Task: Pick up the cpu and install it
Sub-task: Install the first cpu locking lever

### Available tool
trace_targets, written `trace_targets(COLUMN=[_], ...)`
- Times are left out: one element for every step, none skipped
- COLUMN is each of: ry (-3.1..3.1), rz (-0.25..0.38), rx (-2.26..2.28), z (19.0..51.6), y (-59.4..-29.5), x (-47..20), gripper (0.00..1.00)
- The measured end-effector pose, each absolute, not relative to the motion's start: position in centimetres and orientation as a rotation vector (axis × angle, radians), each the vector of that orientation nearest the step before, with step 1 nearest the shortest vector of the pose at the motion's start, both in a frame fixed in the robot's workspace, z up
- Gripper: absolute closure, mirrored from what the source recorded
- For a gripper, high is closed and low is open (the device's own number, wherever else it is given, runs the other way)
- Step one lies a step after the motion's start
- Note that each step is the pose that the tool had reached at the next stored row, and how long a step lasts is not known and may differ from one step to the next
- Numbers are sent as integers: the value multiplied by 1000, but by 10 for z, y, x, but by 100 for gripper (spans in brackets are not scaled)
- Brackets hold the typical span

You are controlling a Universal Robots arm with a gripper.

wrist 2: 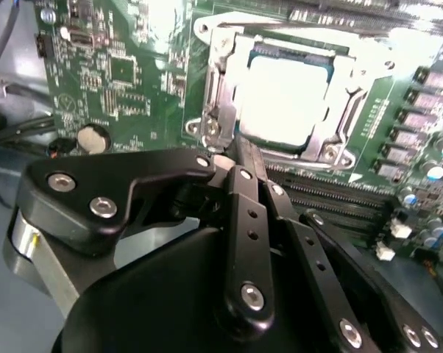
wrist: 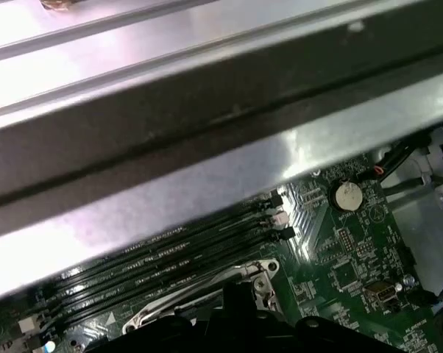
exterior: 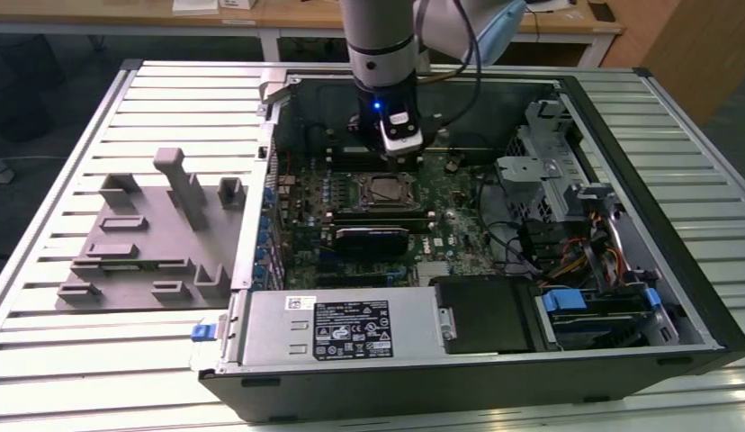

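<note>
A: Where's the cpu?
B: Seated in the socket, mid-motherboard. The gripper hovers just beside its far edge, fingers pinched together, holding nothing.
A: Advice?
B: I'd check it lies flat inside the frame before pressing anything.

Reaches straight down in the exterior view, arm vertical, a blue light lit on the wrist. Carries the hand at its lower end, pointing down. Shows the black linkage fingers drawn together at the tips in the second wrist view, holding nothing.
</note>
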State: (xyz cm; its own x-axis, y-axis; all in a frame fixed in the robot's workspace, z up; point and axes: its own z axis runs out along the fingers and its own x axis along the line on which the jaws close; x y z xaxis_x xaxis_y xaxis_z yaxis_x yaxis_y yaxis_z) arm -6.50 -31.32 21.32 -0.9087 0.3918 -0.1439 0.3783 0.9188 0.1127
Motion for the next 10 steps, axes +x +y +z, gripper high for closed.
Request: trace_targets(ry=[2920,2927,2933,2938,2943,2946,2950,2954,2957,2961], rz=[120,116,112,109,106,104,103,101,100,98], rx=[590,591,593,594,595,596,597,597,598,599], z=[213,212,212,211,211,211,210,210,209,209], y=[-314,-315,-316,-318,-319,-320,-322,-324,-325,-327], x=[-65,-65,-65,-65,-65,-65,-65,-65,-65,-65], gripper=[89,89,89,89,89,89,89,89,89,89])
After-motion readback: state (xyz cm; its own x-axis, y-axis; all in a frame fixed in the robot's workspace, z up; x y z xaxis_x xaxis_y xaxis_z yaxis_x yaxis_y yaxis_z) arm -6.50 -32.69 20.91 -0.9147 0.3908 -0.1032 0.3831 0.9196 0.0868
